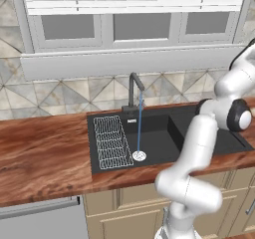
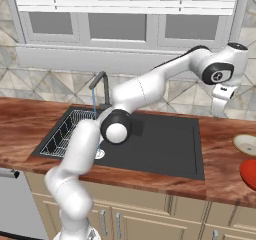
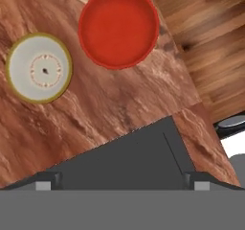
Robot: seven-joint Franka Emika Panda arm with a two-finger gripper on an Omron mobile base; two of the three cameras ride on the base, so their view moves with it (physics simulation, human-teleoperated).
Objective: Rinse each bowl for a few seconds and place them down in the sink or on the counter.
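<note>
With water running into the sink [image 1: 199, 133], the hand [image 3: 122, 178], spread wide and empty, hovers above the table [image 3: 110, 109], red bowl [image 3: 118, 27] at twelve o'clock, awaiting pickup.

The white arm [image 2: 135, 96] rises from the base, bends at a dark elbow joint and stretches out to its right, the wrist held high with the hand pointing down. The gripper [image 3: 122, 180] stands wide open with nothing between its fingers [image 3: 48, 180]. In the base views the fingers themselves are too small to make out.
</note>
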